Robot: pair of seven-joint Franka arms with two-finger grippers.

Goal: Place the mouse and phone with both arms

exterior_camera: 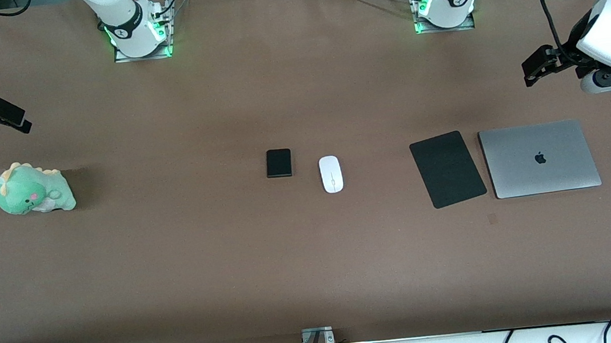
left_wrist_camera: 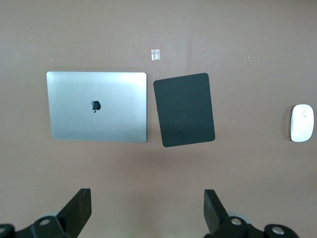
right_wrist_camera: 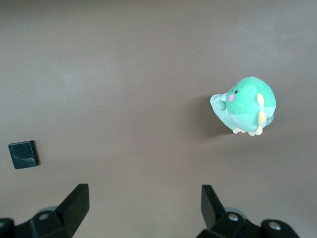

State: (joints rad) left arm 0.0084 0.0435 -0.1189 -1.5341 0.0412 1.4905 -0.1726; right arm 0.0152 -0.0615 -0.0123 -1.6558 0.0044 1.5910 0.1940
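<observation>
The white mouse (exterior_camera: 331, 174) lies at the table's middle, beside the small black phone (exterior_camera: 278, 163), which lies toward the right arm's end. The mouse also shows in the left wrist view (left_wrist_camera: 301, 123), and the phone shows in the right wrist view (right_wrist_camera: 23, 154). My left gripper (exterior_camera: 535, 65) hangs open and empty in the air over bare table at the left arm's end, near the laptop. My right gripper (exterior_camera: 12, 117) hangs open and empty over bare table at the right arm's end, near the plush toy. In the wrist views the left gripper (left_wrist_camera: 147, 208) and the right gripper (right_wrist_camera: 145, 206) both show wide-apart fingers.
A black mouse pad (exterior_camera: 447, 169) and a closed silver laptop (exterior_camera: 539, 158) lie side by side toward the left arm's end. A green plush dinosaur (exterior_camera: 31, 189) sits toward the right arm's end. Cables run along the table's near edge.
</observation>
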